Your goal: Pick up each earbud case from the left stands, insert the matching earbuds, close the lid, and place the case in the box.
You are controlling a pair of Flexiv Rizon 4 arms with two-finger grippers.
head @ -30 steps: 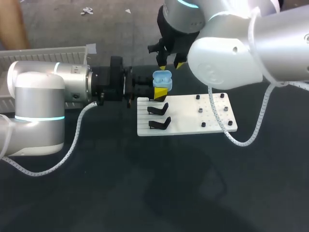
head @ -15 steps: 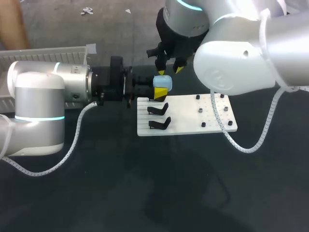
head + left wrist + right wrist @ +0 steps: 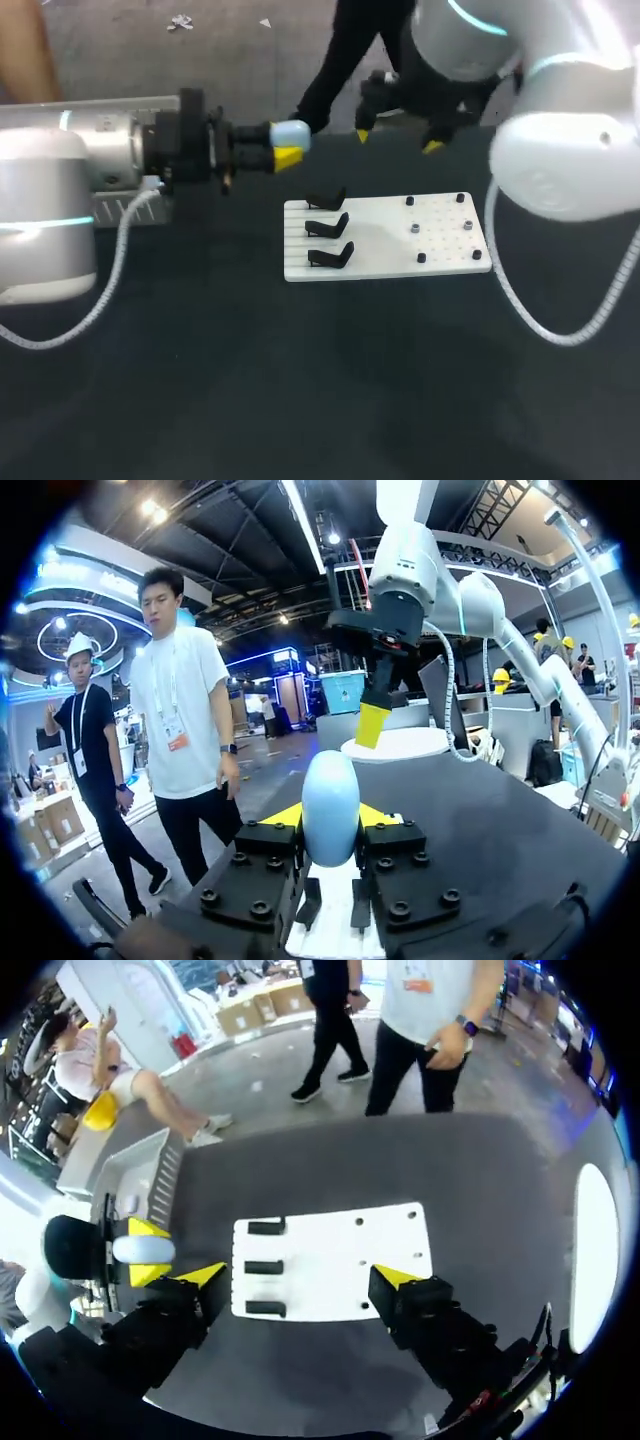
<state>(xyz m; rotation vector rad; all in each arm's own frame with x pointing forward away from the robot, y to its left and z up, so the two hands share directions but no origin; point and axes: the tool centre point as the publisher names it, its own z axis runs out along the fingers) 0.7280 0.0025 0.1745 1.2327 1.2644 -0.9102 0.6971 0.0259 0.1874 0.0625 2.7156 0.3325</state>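
One case [image 3: 291, 132], pale blue, is all I have in play. It sits pinched between the yellow tips of my left gripper [image 3: 286, 150], which grip it from both sides. It is held in the air, behind the far left corner of the white board [image 3: 390, 245] and apart from it. From the left wrist it stands on end between the fingers, long axis upright and crosswise to the squeeze. It reads as one smooth egg, so I judge the lid down.

My right gripper [image 3: 397, 140] hangs behind the board's far edge, spread wide with nothing in it. It is well clear of the case.

Now the relation that counts: the box [image 3: 150, 1160], the white slatted tray, lies on the left arm's side. It is beyond the case as the right wrist sees it, and partly under my left arm from overhead. The left arm is nearer by far and already has the load, so I'd say the drop-off is its job.

All three black stands [image 3: 328, 228] on the board are bare. No label or lettering is legible to me on the case, the board or the tray.
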